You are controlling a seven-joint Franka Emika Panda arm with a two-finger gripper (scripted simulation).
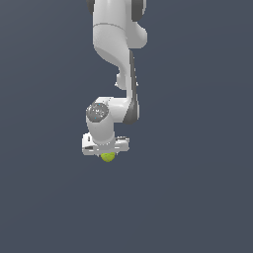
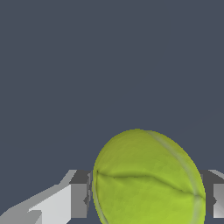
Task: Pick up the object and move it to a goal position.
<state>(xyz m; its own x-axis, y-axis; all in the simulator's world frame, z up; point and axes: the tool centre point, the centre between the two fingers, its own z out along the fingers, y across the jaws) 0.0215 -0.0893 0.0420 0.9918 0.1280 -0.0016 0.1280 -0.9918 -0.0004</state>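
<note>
Yellow-green and round, the ball [image 2: 146, 179] is shown large in the wrist view, where a matt, slightly fuzzy surface is crossed by a thin dark seam and a paler curved band. Its shape is rendered a little faceted along the edge, as is usual in a simulator. It sits between the two fingers [image 2: 78, 194] of the gripper [image 2: 148, 197]: the dark pads are seen pressed against the ball on either side, so the fingers are pinched on it rather than spread. The lower part of the ball is cut off by the edge of that picture, and only a sliver of the second finger is visible.

In the exterior view the ball [image 1: 108, 157] is seen only as a small green cap under the white gripper [image 1: 106, 154]; most of it is hidden by the hand, and the seam cannot be made out there. The fingers themselves are too small to be told apart in that view. The arm [image 1: 116, 54] is smooth, glossy white with dark grey joint bands and a grey round cap at the wrist; its upper links are cut off at the frame's top edge.

A flat, uniform slate-blue ground [image 1: 197, 197] without texture fills the rest, so it cannot be told whether the ball is lifted or resting on it.
</note>
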